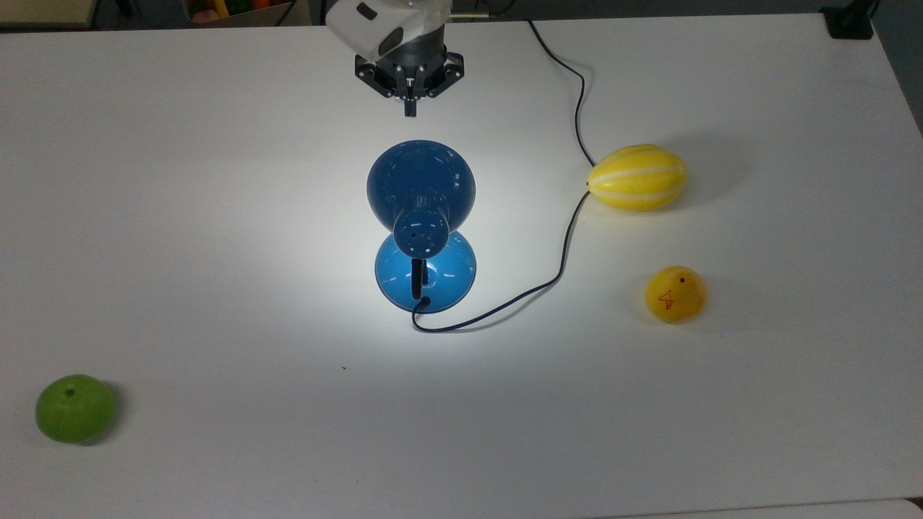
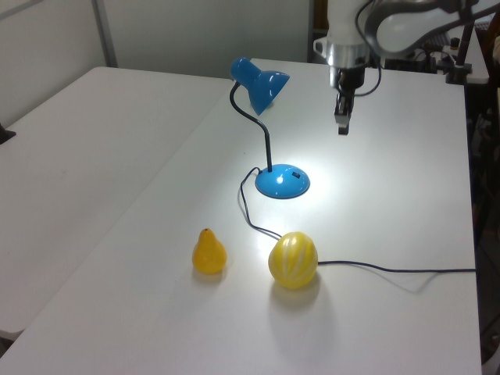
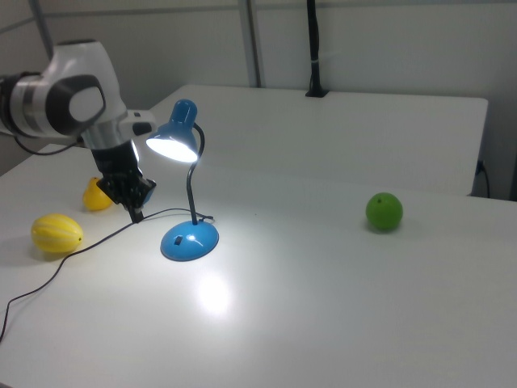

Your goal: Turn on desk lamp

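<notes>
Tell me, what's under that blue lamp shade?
Under the desk lamp shade's mouth glows white in the right view. Below it a bright pool lies on the white table, beside the lamp's round base. The bulb itself is lost in the glare.

You see the desk lamp [image 1: 424, 231] mid-table [image 1: 216, 180] in the top view, gripper [image 1: 410, 108] above it; melon [image 1: 637, 177] and pear [image 1: 675, 293] right, apple [image 1: 75, 408] far lower left
</notes>
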